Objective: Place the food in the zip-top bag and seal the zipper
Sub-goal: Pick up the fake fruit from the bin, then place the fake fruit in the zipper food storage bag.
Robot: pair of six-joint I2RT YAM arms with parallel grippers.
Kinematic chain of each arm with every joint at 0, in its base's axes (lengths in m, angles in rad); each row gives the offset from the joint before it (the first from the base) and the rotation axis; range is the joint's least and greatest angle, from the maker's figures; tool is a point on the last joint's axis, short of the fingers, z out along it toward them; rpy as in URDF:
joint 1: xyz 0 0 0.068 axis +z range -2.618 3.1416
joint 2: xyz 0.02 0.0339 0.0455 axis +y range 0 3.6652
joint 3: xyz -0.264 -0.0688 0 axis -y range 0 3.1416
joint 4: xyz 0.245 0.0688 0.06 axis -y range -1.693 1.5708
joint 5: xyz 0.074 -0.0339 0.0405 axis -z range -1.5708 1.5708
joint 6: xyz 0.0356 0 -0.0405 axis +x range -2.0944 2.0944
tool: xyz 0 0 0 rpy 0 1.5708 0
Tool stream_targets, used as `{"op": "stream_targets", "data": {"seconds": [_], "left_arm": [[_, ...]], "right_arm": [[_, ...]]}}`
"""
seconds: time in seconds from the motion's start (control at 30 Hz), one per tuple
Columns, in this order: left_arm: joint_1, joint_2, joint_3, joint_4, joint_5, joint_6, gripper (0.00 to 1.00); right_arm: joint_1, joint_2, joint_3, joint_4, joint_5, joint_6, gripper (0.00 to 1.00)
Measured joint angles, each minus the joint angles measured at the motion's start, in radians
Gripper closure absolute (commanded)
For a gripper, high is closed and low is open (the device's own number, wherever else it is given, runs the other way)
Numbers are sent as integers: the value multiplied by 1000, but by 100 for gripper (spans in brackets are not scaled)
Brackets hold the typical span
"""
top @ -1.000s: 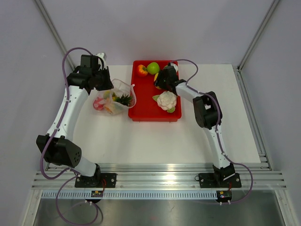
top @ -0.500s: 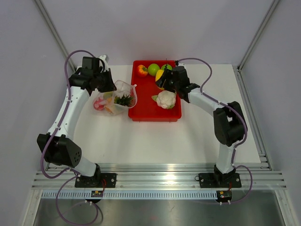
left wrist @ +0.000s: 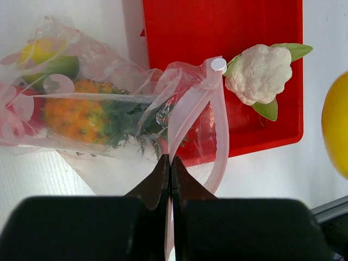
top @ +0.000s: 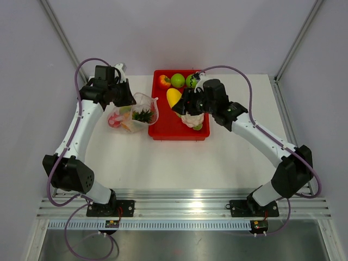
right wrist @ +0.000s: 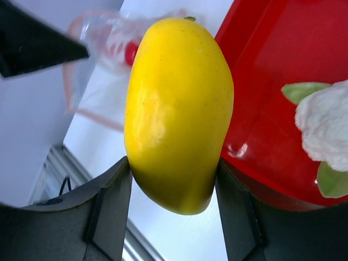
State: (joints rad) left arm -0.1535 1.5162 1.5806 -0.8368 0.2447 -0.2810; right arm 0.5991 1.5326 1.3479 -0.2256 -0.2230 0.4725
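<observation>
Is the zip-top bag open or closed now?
Open. On the zip-top bag, the pink zipper gapes in a loop, its two sides apart; the left hand pinches one edge.

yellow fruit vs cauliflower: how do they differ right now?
The yellow fruit is gripped in the right hand; the cauliflower lies loose in the red tray. The yellow fruit is smooth and oblong; the cauliflower is white, bumpy, leafy. Both are outside the bag.
</observation>
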Motion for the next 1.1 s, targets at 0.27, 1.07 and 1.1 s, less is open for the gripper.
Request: {"op": "stream_targets", "data": {"seconds": [0.27, 1.07, 1.1], "left_arm": [[0, -4, 0, -2, 10, 0, 100], [0, -128, -43, -64, 40, 43, 100], [0, -130, -46, -64, 44, 45, 100]], "right_arm": [[88, 79, 198, -203, -169, -122, 52], [142, 534, 686, -360, -325, -144, 53], [143, 555, 718, -375, -333, -142, 53]]}}
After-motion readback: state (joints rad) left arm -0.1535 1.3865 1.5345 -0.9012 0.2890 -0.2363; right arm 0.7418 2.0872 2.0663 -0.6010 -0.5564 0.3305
